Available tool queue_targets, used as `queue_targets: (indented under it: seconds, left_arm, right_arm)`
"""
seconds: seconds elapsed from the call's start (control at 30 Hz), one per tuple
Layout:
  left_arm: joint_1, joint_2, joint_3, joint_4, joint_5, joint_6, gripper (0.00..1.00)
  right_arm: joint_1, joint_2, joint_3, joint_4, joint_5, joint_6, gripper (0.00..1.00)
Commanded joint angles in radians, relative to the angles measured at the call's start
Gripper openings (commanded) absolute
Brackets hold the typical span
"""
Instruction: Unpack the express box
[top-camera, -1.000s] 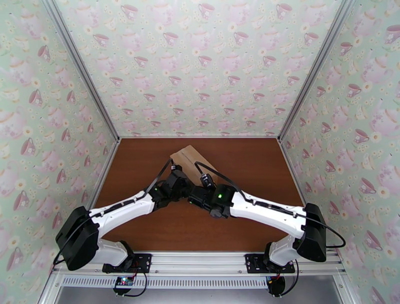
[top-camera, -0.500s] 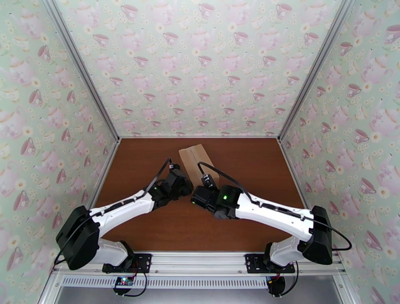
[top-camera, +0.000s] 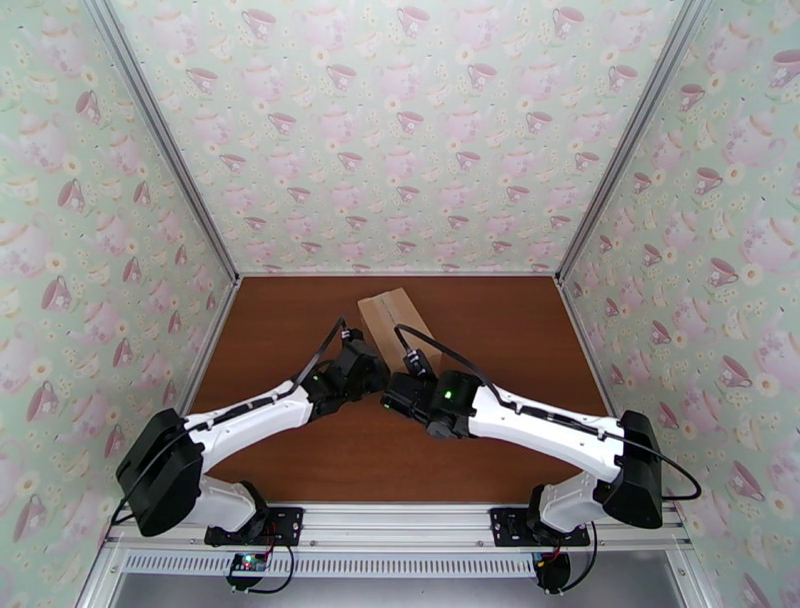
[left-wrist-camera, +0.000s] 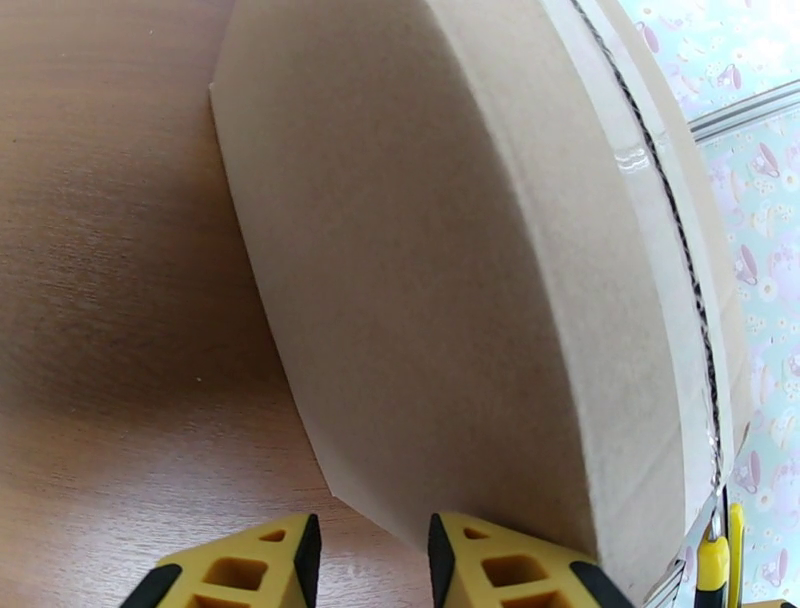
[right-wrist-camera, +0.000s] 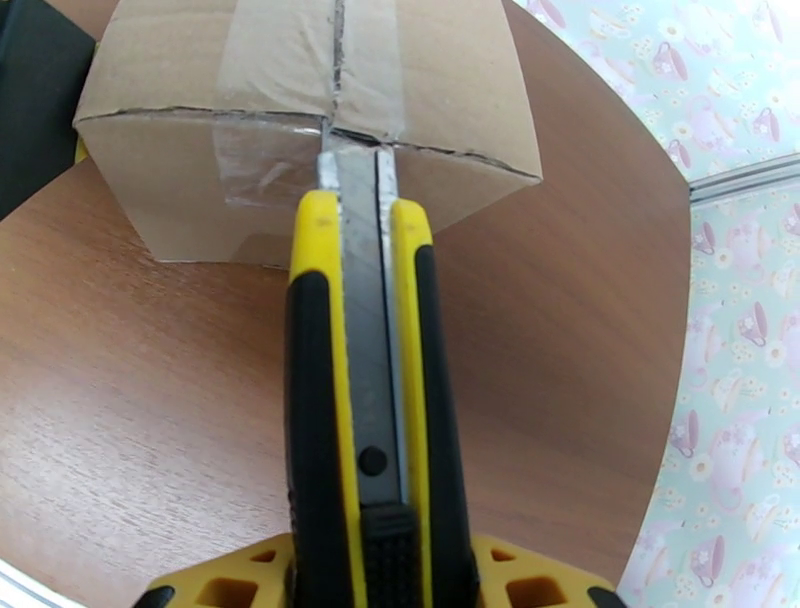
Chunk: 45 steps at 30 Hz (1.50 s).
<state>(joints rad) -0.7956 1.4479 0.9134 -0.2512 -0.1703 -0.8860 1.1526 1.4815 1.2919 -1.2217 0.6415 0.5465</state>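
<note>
Express box (top-camera: 392, 312) has turned slightly; right gripper (right-wrist-camera: 375, 575) clamps knife (right-wrist-camera: 365, 380), left gripper (left-wrist-camera: 368, 560) narrowly parted.

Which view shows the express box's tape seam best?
Right wrist: the clear tape seam runs along the top flaps and down the near end of the express box, the utility knife tip at it. Left wrist gives mostly the box's plain side; top external its far end, tape too small to tell.
</note>
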Motion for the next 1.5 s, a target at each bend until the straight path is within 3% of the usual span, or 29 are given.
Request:
queue_targets:
  seconds: [0.0,0.77,1.47]
  left_arm:
    - [-0.064,0.019,0.066,0.147,0.091,0.006,0.37]
    - [-0.096,0.077,0.115,0.190,0.081,-0.014,0.37]
    - [-0.069,-0.042,0.034,0.079,0.003,0.020,0.43]
  right_arm:
    - [0.044,0.025,0.025,0.152,-0.108,-0.081,0.00]
    - [0.044,0.007,0.019,0.245,-0.203,-0.100,0.00]
    - [-0.034,-0.100,-0.104,0.235,-0.184,-0.088,0.00]
